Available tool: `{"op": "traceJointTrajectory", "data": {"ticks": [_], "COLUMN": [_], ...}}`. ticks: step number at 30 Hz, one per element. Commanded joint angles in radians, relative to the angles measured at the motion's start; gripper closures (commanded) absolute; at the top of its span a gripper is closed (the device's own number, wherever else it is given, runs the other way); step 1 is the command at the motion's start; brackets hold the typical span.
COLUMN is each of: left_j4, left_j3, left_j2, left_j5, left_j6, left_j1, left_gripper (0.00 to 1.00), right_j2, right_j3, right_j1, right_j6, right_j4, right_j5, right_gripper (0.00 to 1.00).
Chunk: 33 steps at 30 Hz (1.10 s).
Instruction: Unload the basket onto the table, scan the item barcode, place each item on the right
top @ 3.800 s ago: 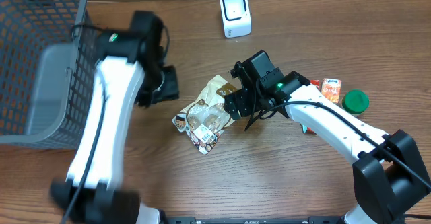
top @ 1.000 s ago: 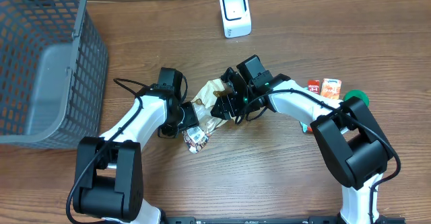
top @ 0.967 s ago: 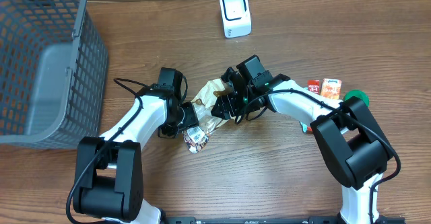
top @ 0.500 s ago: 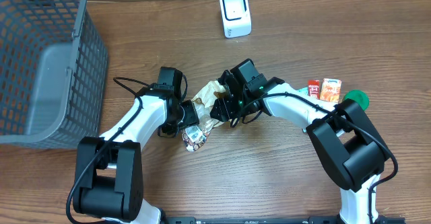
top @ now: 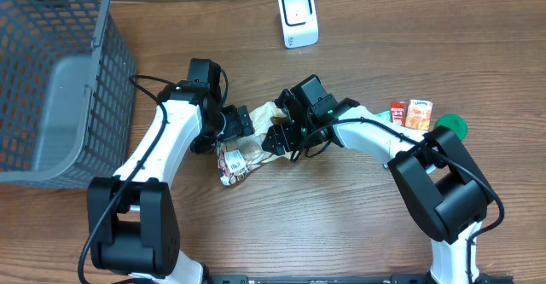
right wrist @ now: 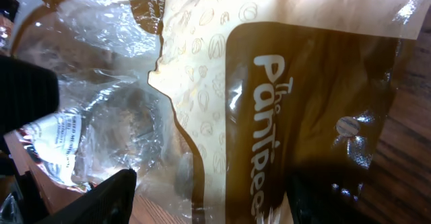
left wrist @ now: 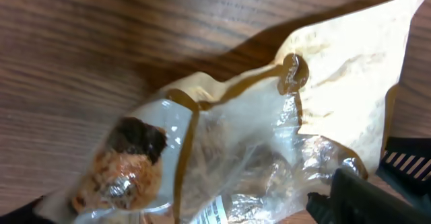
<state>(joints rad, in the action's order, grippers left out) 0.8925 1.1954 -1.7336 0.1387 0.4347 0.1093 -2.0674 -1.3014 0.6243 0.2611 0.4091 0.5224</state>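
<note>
The item is a clear and tan pastry bag (top: pixel 247 146) lying on the wooden table, with a white barcode label (top: pixel 230 158) near its lower end. My left gripper (top: pixel 235 130) stands open over the bag's left side; in the left wrist view the bag (left wrist: pixel 269 136) fills the space under the wide jaws (left wrist: pixel 182 210). On the bag's brown right end my right gripper (top: pixel 275 137) is part open. Its wrist view shows the bag (right wrist: pixel 222 83) packed between the fingers (right wrist: pixel 215 194) and the label (right wrist: pixel 57 133) at left. The white scanner (top: pixel 299 17) stands at the back.
A grey mesh basket (top: pixel 51 79) fills the far left. Two small orange and red cartons (top: pixel 411 112) and a green lid (top: pixel 450 129) lie to the right, behind my right arm.
My left gripper has let go of the bag, opened wide and drawn back up and to the left. The bag's lower end has swung left. The right gripper has hardly moved.
</note>
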Motion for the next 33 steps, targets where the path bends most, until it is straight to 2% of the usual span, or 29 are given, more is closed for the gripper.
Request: {"op": "traceJointTrajectory", "data": {"ticks": [1, 5, 11, 15, 18, 20, 24, 28, 33], "left_j4": [-0.005, -0.005, -0.003, -0.011, 0.000, 0.011, 0.050, 0.085, 0.085], "left_j3": [-0.012, -0.033, -0.035, -0.035, -0.035, -0.035, -0.035, -0.035, -0.035], "left_j2": [-0.008, -0.008, -0.008, -0.008, -0.008, -0.008, -0.008, -0.008, -0.008], "left_j5": [0.002, -0.104, -0.106, 0.005, 0.026, -0.033, -0.175, -0.248, -0.198], "left_j6": [-0.008, 0.068, 0.089, -0.024, -0.039, -0.023, 0.081, 0.092, 0.091], "left_j1": [-0.004, -0.010, -0.063, -0.090, -0.087, -0.082, -0.085, -0.089, -0.116], "left_gripper": [0.00, 0.00, 0.00, 0.00, 0.00, 0.01, 0.00, 0.00, 0.00], "right_j2": [-0.001, -0.001, -0.001, -0.001, 0.014, 0.042, 0.115, 0.137, 0.137], "right_j3": [0.006, 0.006, 0.006, 0.005, 0.003, -0.002, -0.005, -0.004, -0.004], "right_j1": [0.008, 0.008, 0.008, 0.008, 0.008, 0.007, -0.009, -0.025, -0.042], "right_j6": [0.001, 0.001, 0.006, 0.032, 0.031, 0.031, 0.031, 0.031, 0.031], "right_j4": [0.014, 0.021, 0.047, 0.048, 0.049, 0.055, 0.101, 0.145, 0.138], "right_j5": [-0.010, -0.018, -0.084, -0.120, -0.143, -0.188, -0.293, -0.348, -0.349], "right_gripper": [0.26, 0.26, 0.26, 0.27, 0.27, 0.27, 0.26, 0.23, 0.17]}}
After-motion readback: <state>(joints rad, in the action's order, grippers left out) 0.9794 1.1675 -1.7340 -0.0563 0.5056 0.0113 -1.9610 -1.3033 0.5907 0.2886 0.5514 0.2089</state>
